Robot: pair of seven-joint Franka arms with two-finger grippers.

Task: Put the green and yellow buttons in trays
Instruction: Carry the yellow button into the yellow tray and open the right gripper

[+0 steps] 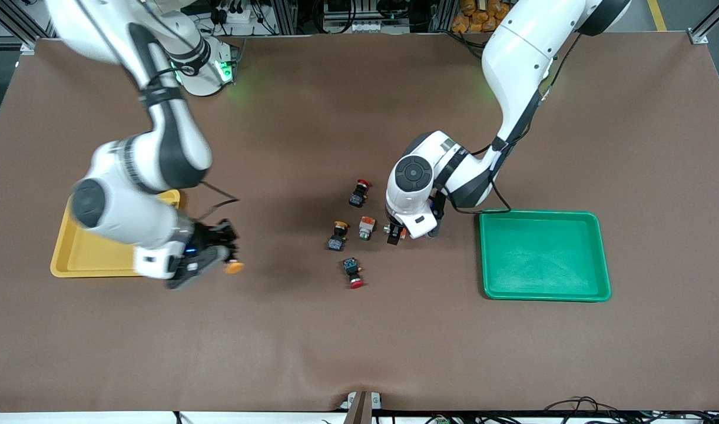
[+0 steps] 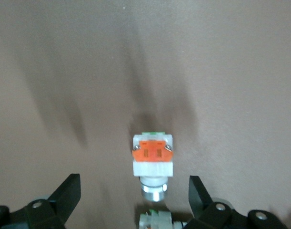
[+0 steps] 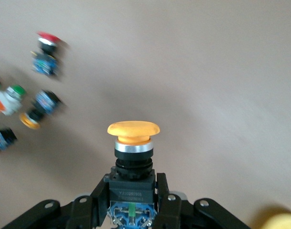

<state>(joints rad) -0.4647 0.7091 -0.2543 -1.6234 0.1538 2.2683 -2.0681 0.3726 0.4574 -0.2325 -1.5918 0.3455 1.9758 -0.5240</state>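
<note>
The right gripper (image 1: 209, 259), its arm bent low beside the yellow tray (image 1: 76, 250), clamps a yellow button (image 3: 132, 143). The left gripper (image 1: 399, 231) hangs with jaws spread around a green button (image 2: 153, 160) lying near the green tray (image 1: 595, 259).

Brown table (image 1: 359, 353): 2 trays (image 1: 88, 250), 5 buttons (image 1: 367, 227).

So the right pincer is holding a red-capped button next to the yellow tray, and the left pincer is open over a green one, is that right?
Not quite. The button in the right pincer has a yellow cap, not red, as the right wrist view shows. The rest stands: it is beside the yellow tray, and the left pincer is open over a green button.
</note>
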